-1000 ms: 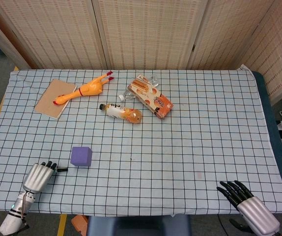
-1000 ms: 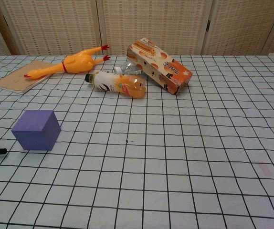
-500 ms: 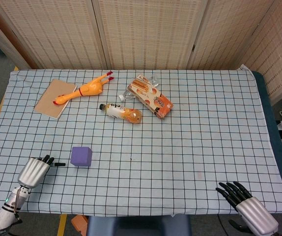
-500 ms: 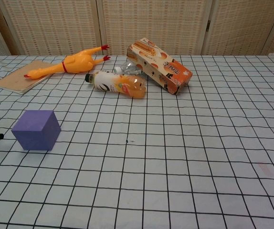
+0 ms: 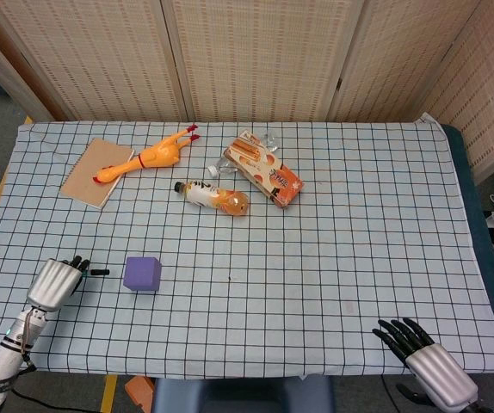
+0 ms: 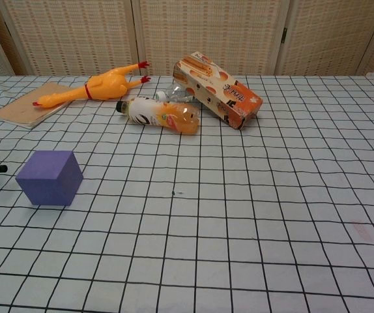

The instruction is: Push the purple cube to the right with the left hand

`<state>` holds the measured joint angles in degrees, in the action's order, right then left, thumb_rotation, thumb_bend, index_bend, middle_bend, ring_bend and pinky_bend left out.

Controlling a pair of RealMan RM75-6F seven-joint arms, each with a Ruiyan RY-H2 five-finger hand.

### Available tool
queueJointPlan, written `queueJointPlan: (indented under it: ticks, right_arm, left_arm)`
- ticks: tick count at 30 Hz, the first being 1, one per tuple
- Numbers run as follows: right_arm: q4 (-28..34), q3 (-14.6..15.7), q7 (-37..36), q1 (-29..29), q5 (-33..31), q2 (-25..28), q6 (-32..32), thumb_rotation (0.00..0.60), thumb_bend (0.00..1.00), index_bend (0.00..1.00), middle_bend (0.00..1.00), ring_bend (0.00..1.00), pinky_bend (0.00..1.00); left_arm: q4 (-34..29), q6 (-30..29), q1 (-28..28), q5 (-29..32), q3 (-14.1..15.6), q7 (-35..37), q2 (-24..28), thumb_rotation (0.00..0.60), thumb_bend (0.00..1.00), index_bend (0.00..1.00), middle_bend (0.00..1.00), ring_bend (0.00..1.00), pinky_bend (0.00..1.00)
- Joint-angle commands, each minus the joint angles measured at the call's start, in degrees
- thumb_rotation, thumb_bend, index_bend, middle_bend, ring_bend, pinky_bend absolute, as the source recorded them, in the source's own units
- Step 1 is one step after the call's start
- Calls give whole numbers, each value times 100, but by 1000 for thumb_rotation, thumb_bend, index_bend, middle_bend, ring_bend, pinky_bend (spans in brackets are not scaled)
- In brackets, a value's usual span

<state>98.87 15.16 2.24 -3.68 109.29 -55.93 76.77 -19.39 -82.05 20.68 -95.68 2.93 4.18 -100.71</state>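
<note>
since a second ago the left hand (image 5: 54,283) has moved forward beside the purple cube (image 5: 143,274), fingers closed, holding a black marker; right hand (image 5: 422,350) spread, empty.

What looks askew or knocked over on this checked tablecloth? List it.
The orange juice bottle lies on its side mid-table, and a clear plastic bottle lies toppled behind it, against the orange snack box, which sits diagonal to the grid. The yellow rubber chicken sprawls partly over the brown notebook. Nothing looks spilled.
</note>
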Motion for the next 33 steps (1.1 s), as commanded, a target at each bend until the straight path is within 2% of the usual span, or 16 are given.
queueJointPlan:
  ticks: [1, 9, 21, 33]
  right_arm:
    - [8, -11, -1, -18, -22, -3, -20, 600, 154, 0, 0, 0, 0]
    - [16, -8, -130, -65, -26, 55, 0, 600, 154, 0, 0, 0, 0]
    - [-99, 38, -483, -19, 169, 183, 374, 600, 154, 0, 0, 0, 0]
    - [-148, 41, -659, -1, 215, 246, 537, 600, 154, 0, 0, 0, 0]
  left_arm:
    - [-24, -2, 45, 19, -7, -65, -36, 600, 554, 807, 812, 808, 950]
    - [-557, -140, 199, 88, -103, -345, -57, 600, 554, 806, 813, 807, 950]
    - [-1390, 21, 317, -66, 67, -1234, -34, 600, 554, 806, 814, 808, 950]
    - [-2065, 19, 479, -130, 17, -1825, 74, 600, 554, 807, 813, 808, 950]
